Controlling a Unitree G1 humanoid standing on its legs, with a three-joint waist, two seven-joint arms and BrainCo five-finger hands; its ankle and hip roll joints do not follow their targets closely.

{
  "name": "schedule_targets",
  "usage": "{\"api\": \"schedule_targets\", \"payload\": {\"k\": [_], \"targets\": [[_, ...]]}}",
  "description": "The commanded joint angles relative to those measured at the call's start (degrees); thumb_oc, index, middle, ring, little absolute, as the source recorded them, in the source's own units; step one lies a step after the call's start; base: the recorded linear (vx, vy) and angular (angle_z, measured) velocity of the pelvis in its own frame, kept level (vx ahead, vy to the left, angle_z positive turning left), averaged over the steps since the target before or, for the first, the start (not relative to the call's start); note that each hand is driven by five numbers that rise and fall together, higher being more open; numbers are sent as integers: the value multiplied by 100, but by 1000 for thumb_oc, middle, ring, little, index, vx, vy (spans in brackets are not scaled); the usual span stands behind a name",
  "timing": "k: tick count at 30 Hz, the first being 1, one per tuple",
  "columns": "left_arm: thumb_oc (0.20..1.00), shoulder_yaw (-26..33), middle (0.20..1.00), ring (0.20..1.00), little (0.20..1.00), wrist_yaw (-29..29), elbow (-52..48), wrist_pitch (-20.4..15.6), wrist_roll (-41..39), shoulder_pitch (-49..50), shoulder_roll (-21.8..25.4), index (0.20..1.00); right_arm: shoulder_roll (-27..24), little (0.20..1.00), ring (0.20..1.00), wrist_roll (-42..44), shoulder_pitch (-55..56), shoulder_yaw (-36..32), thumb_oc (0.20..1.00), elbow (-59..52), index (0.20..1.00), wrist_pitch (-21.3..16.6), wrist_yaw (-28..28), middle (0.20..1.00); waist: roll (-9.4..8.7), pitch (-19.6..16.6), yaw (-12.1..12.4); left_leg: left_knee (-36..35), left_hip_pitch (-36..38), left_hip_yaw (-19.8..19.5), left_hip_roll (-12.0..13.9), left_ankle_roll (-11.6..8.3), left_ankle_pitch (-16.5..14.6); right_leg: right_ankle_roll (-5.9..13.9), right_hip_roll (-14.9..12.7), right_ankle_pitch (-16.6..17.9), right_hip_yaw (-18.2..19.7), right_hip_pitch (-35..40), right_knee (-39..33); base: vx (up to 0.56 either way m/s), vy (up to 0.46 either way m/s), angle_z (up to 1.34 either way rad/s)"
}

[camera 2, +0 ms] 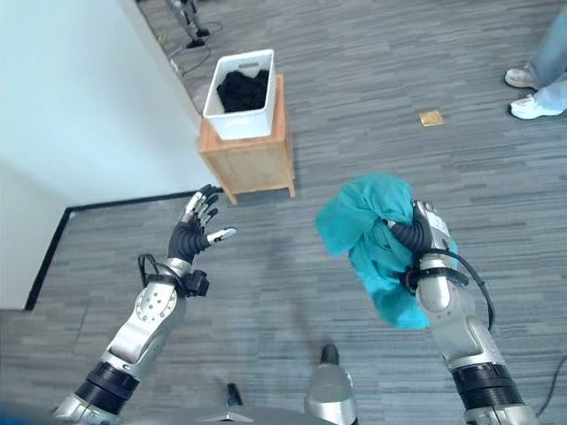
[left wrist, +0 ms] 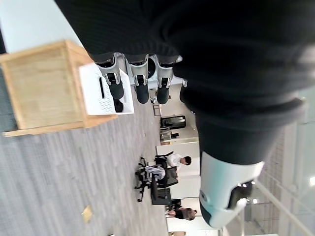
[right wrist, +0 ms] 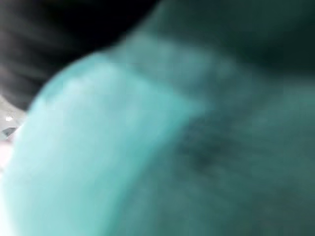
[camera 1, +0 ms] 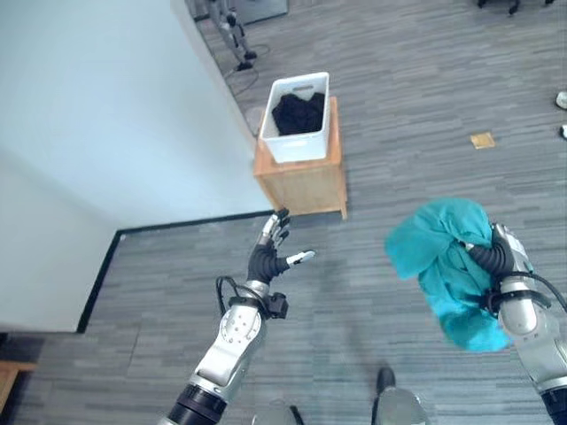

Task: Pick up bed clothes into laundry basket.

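The left hand (camera 1: 268,252) is held up with fingers spread, nothing in it. Beyond its fingertips, a white laundry basket (camera 1: 299,117) with dark clothes (camera 1: 298,113) inside is seen on a wooden stand (camera 1: 304,179). Well to the right, the teal cloth (camera 2: 372,239) is bunched up in the right hand (camera 2: 420,232), fingers buried, grip unreadable.

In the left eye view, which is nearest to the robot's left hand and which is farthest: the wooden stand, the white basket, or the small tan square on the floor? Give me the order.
From the left hand:
1. Wooden stand, just ahead of the hand, by the wall.
2. White basket, on top of the stand, with dark clothes inside.
3. Small tan square, on the floor far to the right.
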Motion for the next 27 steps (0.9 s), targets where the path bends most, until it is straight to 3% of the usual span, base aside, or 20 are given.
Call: {"api": "schedule_targets", "payload": {"k": [1, 3, 4, 6, 8, 9, 10, 11, 13, 14, 16, 18, 19, 20, 21, 22, 25, 27], "targets": [[1000, 171, 1000, 1000, 1000, 39, -410, -279, -287, 43, -41, 1000, -292, 200, 200, 31, -228, 218, 200, -397, 200, -415, 61, 200, 250, -203, 290, -2738, 430, -5, -356, 104, 124, 907, 115, -246, -184, 549, -397, 750, 60, -78], [1000, 115, 1000, 1000, 1000, 29, -326, -257, -340, 93, -128, 1000, -210, 200, 200, 67, -330, 360, 200, -235, 200, -394, 69, 200, 249, -252, 452, -3633, 15, 70, -373, 89, 386, 898, 215, -527, -130, 1022, -397, 846, -61, -72], [1000, 142, 1000, 1000, 1000, -16, -340, -241, -396, 145, -137, 1000, -64, 200, 200, 63, -295, 407, 200, -268, 200, -373, 151, 200, 310, -389, 529, -3633, 60, 131, -384, 170, 455, 927, 342, -678, -22, 1320, -397, 772, -64, -41], [1000, 130, 1000, 1000, 1000, 1, -338, -197, -411, 166, -135, 1000, 16, 200, 200, -32, -306, 476, 200, -271, 200, -346, 165, 200, 299, -436, 611, -3633, 131, 65, -442, 242, 572, 914, 338, -745, 44, 1485, -397, 534, 31, -31], [1000, 89, 1000, 1000, 1000, -15, -377, -169, -452, 186, -56, 1000, 120, 200, 200, -325, -342, 554, 200, -268, 200, -322, 122, 200, 151, -593, 824, -3632, 289, 70, -605, 450, 584, 1095, 177, -708, 15, 1560, 192, 522, 35, -60], [1000, 88, 1000, 1000, 1000, -15, -378, -169, -453, 185, -52, 1000, 124, 200, 200, -329, -342, 552, 200, -267, 200, -322, 121, 200, 163, -608, 859, -3633, 274, 97, -578, 450, 594, 1089, 187, -697, 53, 1521, 205, 595, 107, -74], [1000, -17, 1000, 1000, 1000, 107, -378, -120, -362, 30, 107, 1000, 191, 200, 200, -607, -388, 567, 200, -349, 200, -230, 76, 200, 30, -600, 794, -3633, 781, 182, -793, 748, 213, 1712, -189, 111, 12, 742, 2163, 410, 105, -57], [1000, -18, 1000, 1000, 1000, 107, -378, -120, -362, 30, 106, 1000, 190, 200, 200, -607, -388, 566, 200, -349, 200, -230, 76, 200, 35, -609, 804, -3633, 773, 190, -785, 748, 214, 1710, -184, 115, 22, 727, 2165, 525, 146, -27], [1000, -99, 1000, 1000, 1000, 175, -373, -131, -196, -112, 185, 1000, 89, 200, 200, -723, -491, 484, 200, -453, 200, -236, -37, 200, 113, -525, 597, -3633, 1111, 130, -754, 837, -27, 1788, -184, 666, 150, -18, 3408, 306, 96, 32], [1000, -170, 1000, 1000, 1000, 266, -347, -166, -129, -296, 181, 1000, -56, 200, 200, -757, -615, 356, 200, -587, 200, -236, -145, 200, 222, -450, 426, -3633, 1387, 53, -725, 860, -233, 1788, -314, 645, 103, -500, 3767, 430, 78, 51], [1000, -240, 1000, 1000, 1000, 286, -312, -187, -125, -507, 162, 1000, -253, 200, 200, -775, -776, 264, 200, -706, 200, -203, -212, 200, 222, -340, 271, -3633, 1641, -123, -806, 842, -377, 1558, -410, 228, 10, -792, 3392, 381, -14, 58], [1000, -247, 1000, 1000, 1000, 229, -305, -205, -115, -503, 135, 1000, -400, 200, 200, -764, -859, 180, 200, -717, 200, -182, -260, 200, 235, -330, 190, -3633, 1778, -292, -797, 775, -458, 1312, -245, -145, -51, -757, 2508, 316, -136, 62], [1000, -269, 1000, 1000, 1000, 185, -306, -203, -120, -458, 114, 1000, -499, 200, 200, -785, -873, 113, 200, -742, 200, -170, -317, 200, 155, -344, 142, -3633, 1873, -440, -873, 745, -543, 1239, -106, -151, 150, -825, 1789, 245, -134, 64], [1000, -269, 1000, 1000, 1000, 184, -307, -203, -120, -457, 112, 1000, -501, 200, 200, -784, -871, 112, 200, -743, 200, -170, -318, 200, 179, -349, 137, -3633, 1862, -447, -844, 739, -530, 1228, -70, -87, 128, -788, 1692, 265, -149, 65], [1000, -257, 1000, 1000, 1000, 151, -309, -218, -143, -404, 97, 1000, -561, 200, 200, -798, -833, 11, 200, -800, 200, -150, -361, 200, 116, -358, 83, -3633, 1950, -587, -899, 700, -600, 1229, 55, -44, 369, -831, 1124, 293, -204, 79], [1000, -216, 1000, 1000, 1000, 70, -296, -210, -160, -345, 82, 1000, -709, 200, 200, -792, -791, -236, 200, -917, 200, -117, -472, 200, 40, -376, 58, -3633, 2003, -793, -908, 627, -669, 1258, 130, 313, 652, -898, 381, 363, -260, 94], [1000, -166, 1000, 1000, 1000, 19, -291, -211, -161, -310, 74, 1000, -837, 200, 200, -779, -772, -459, 200, -1068, 200, -103, -561, 200, 5, -394, 54, -3633, 2096, -922, -884, 567, -748, 1331, 86, 514, 626, -950, 167, 248, -176, 96], [1000, -97, 1000, 1000, 1000, -106, -276, -191, -140, -172, 47, 1000, -936, 200, 200, -745, -940, -528, 200, -1140, 200, -119, -537, 200, -88, -552, 140, -3633, 2297, -1031, -942, 537, -933, 1318, -71, 693, 403, -605, -189, 309, -189, 85]]}}
